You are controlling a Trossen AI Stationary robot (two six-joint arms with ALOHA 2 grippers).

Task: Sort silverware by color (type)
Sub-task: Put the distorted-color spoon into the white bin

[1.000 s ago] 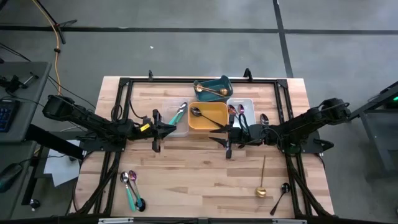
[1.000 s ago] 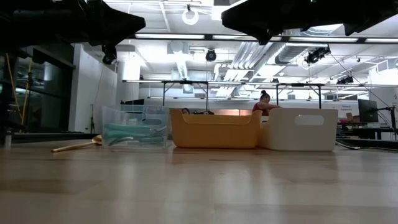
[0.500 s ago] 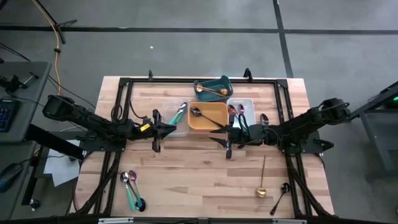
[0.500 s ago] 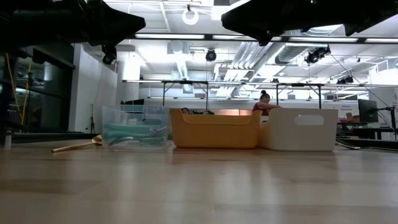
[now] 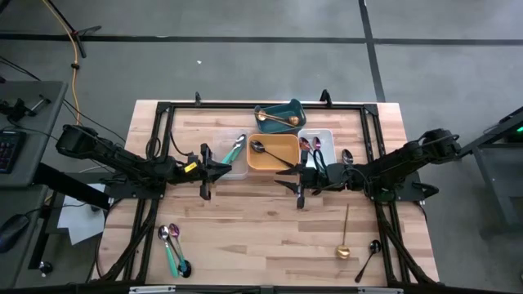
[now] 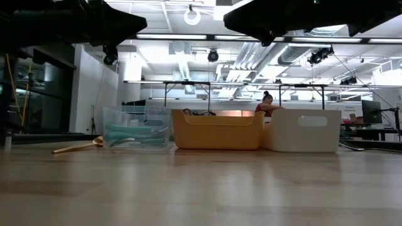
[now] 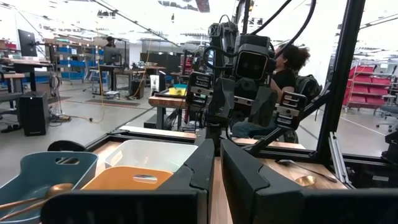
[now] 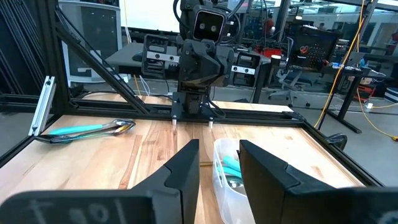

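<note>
Judging the loose gold spoon [image 5: 345, 237] at five o'clock light, stiff, slippery, we'd pinch mid-handle; both jaws empty, left nearly together, right slightly spread.

Bright ceiling strips [image 6: 270, 39] light the room evenly, throwing only soft shadows under the left gripper [image 5: 204, 171]. Ceiling glare washes out behind the right gripper [image 7: 239, 62]. Both wrist views' nearest fingers look blurred, perhaps out of focus.

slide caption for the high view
Both arms hover mid-table: left gripper shut, right gripper open and empty, silverware partly sorted into four trays.
</note>
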